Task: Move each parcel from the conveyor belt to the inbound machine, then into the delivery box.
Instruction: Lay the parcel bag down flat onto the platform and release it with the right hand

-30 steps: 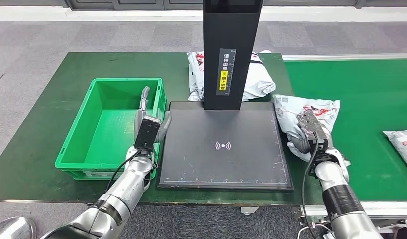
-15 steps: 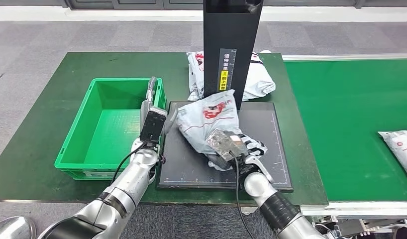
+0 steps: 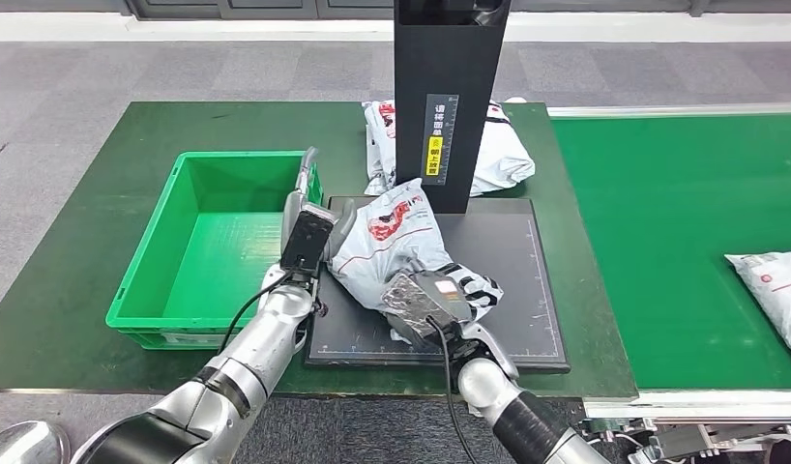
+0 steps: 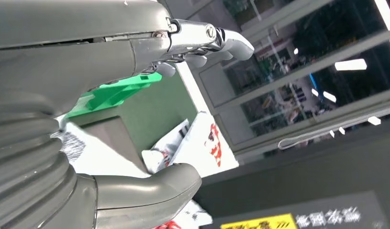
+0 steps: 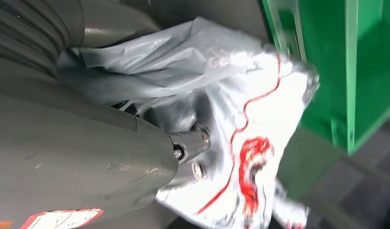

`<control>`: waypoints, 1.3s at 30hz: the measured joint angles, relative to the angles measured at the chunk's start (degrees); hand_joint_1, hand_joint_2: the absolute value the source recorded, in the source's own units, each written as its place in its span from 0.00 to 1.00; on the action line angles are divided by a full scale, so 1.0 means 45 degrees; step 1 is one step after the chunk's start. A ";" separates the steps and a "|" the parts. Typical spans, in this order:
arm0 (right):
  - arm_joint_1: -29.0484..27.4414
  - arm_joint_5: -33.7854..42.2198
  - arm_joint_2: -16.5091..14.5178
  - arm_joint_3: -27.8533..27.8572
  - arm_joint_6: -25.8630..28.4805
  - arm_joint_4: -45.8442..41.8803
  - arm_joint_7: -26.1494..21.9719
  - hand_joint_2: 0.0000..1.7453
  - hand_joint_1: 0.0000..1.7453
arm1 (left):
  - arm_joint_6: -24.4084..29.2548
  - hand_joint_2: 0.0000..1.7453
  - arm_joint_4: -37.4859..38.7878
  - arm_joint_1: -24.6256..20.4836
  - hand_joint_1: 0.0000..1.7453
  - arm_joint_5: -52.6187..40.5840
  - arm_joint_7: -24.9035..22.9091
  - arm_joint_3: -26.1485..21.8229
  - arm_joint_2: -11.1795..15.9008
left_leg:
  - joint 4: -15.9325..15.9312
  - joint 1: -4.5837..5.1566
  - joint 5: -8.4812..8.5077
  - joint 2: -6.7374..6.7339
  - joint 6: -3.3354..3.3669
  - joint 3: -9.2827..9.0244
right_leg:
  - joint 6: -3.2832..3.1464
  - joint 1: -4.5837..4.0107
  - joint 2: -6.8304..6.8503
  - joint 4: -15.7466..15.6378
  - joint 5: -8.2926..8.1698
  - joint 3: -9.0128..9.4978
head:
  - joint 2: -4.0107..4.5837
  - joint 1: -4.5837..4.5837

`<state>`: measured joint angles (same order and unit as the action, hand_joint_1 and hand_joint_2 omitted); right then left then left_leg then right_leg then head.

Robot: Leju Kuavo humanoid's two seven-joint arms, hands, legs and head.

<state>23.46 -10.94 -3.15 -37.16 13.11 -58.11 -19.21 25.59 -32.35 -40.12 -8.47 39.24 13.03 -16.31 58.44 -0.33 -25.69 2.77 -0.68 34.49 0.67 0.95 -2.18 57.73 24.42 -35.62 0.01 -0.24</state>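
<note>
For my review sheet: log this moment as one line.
stage: parcel over inbound machine | right hand: holds parcel | left hand: open beside parcel | delivery box: empty

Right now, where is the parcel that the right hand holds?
In the head view, the parcel lies over the left part of the black scanner platform, gripped by the right hand, close beside the green box.

Between your right hand's fingers (image 5: 193,143) you have a parcel (image 3: 396,237) of crinkled, glossy plastic film; beyond them, the bin (image 3: 160,280) is smooth green plastic.
</note>
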 joint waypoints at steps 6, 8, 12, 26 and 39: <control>-0.0213 0.0560 0.0151 0.0583 0.0180 -0.0254 -0.0464 0.00 0.00 | -0.0408 1.00 0.0350 -0.0029 0.00 -0.0535 -0.0383 0.0277 0.0114 | 0.0001 0.0001 0.0000 -0.0002 0.0000 0.0000 | 0.0000 0.0001 -0.0001 0.0000 0.0000 0.0001 | 0.0003 0.0000; -0.0316 0.0923 0.0224 0.0849 -0.0073 -0.0392 -0.0712 0.00 0.00 | -0.0542 1.00 0.0457 -0.0032 0.00 -0.0719 -0.0449 0.0405 0.0165 | 0.0001 0.0001 0.0000 -0.0001 0.0000 0.0001 | 0.0000 0.0002 0.0000 0.0000 0.0000 0.0001 | 0.0002 0.0000; -0.0573 0.1544 0.0392 0.1310 -0.0664 -0.0691 -0.1102 0.00 0.00 | -0.0663 1.00 0.0626 -0.0032 0.00 -0.0920 -0.0487 0.0585 0.0266 | 0.0001 0.0001 -0.0002 -0.0003 0.0001 0.0001 | 0.0000 0.0002 0.0002 0.0000 0.0000 0.0000 | 0.0001 0.0000; -0.0839 0.3752 0.0666 0.2574 -0.2878 -0.0961 -0.0564 0.00 0.00 | -0.1649 1.00 0.0945 -0.0042 0.00 -0.1831 -0.0800 0.1124 0.0412 | 0.0002 0.0002 -0.0002 -0.0004 0.0002 0.0001 | 0.0001 0.0003 0.0002 0.0000 0.0000 0.0000 | 0.0000 0.0000; -0.0912 0.5118 0.0829 0.3941 -0.5190 -0.0380 -0.1309 0.00 0.00 | -0.1694 1.00 0.1203 -0.0042 0.00 -0.2368 -0.0804 0.1411 0.0472 | 0.0001 0.0001 -0.0003 -0.0003 0.0002 0.0003 | 0.0001 0.0001 0.0005 0.0000 0.0000 0.0000 | 0.0000 0.0000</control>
<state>19.35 12.09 0.58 -19.43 -10.24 -59.82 -25.10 17.97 -26.94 -40.31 -19.13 35.62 19.38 -14.19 58.44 -0.32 -25.71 2.76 -0.67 34.51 0.68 0.95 -2.16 57.73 24.42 -35.62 0.01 -0.24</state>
